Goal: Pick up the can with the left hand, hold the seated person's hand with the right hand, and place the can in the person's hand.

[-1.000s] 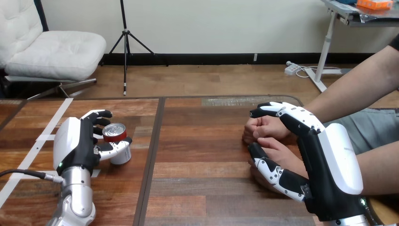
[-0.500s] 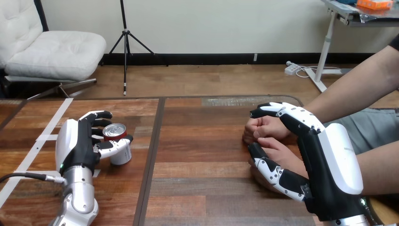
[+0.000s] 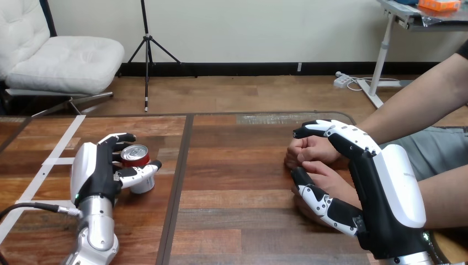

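Can (image 3: 135,164) stands upright on the L part of the table (image 3: 237,221), not yet gripped by the L hand (image 3: 96,172).

Table: wide wooden top, reddish-brown planks w/ a glossy finish, far edge rounded at the R corner. 1 dark seam (image 3: 177,187) runs front to back, splitting the top into a narrower L part & a wider R part. White tape strips (image 3: 55,161) lie on the L part, toward the table's L edge from the L hand.

R side: the person's 2 forearms (image 3: 419,102) come in from the R edge, 1 above the other. R hand (image 3: 394,193) has the white shell on its back toward the camera. Its fingers (image 3: 342,132) arch over the person's hand (image 3: 309,149), a loose fist. Its thumb (image 3: 320,201) hovers over the person's lower hand (image 3: 328,176). So the R hand is still open above the person's hands. They sit over the R part of the table, well apart from the can.

L side: silver L forearm (image 3: 98,234) rises from the bottom edge. L hand is still open around the can: fingers round its far side, thumb (image 3: 138,173) across its near side. Can has a red upper band, white lower body & silver lid up, just L of the seam. Its base touches the wood.
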Action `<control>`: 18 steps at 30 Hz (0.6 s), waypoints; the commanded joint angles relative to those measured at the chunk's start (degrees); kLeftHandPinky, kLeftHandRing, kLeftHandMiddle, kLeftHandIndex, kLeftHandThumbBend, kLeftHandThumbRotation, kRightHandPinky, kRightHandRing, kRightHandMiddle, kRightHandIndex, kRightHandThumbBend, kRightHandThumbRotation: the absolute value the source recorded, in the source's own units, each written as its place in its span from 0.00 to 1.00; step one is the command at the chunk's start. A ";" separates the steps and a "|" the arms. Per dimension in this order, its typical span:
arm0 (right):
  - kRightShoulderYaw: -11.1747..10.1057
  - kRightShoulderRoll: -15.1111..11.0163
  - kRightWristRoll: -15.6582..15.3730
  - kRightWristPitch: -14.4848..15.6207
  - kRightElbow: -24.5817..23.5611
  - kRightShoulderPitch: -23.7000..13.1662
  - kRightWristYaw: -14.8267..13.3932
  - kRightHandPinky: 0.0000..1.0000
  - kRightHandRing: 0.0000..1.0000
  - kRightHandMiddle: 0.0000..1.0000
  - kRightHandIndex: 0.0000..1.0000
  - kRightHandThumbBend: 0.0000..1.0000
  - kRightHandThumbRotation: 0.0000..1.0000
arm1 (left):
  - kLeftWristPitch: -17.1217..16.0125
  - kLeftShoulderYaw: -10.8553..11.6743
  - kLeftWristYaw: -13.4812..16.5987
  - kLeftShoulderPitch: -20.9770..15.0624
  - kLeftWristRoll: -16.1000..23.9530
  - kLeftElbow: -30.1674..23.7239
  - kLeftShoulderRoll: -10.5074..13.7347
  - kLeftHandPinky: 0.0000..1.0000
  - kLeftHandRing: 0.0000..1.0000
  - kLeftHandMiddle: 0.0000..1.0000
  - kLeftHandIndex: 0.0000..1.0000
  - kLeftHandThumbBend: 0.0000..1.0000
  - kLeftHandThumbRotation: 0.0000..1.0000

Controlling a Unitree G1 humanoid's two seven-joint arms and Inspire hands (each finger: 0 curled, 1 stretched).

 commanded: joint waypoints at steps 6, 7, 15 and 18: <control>-0.80 -0.54 0.46 0.19 -0.60 -3.23 -0.13 0.85 0.82 0.77 0.68 0.41 0.00 | -0.20 -1.03 0.48 -4.27 1.25 0.74 0.12 0.61 0.69 0.72 0.73 0.78 0.19; -0.81 -0.55 0.48 0.16 -0.58 -3.23 -0.15 0.85 0.82 0.77 0.68 0.41 0.00 | -0.19 -1.10 0.54 -4.27 1.37 0.78 0.14 0.61 0.69 0.72 0.73 0.78 0.20; -0.81 -0.62 0.50 0.19 -0.59 -3.22 -0.08 0.85 0.82 0.77 0.68 0.41 0.00 | 0.20 -2.04 1.62 -4.31 3.24 1.12 0.49 0.63 0.71 0.74 0.75 0.79 0.23; -0.78 -0.56 0.47 0.34 -0.71 -3.18 -0.02 0.85 0.82 0.77 0.68 0.41 0.00 | 0.52 -2.48 2.12 -4.39 3.88 1.26 0.65 0.64 0.72 0.75 0.76 0.80 0.25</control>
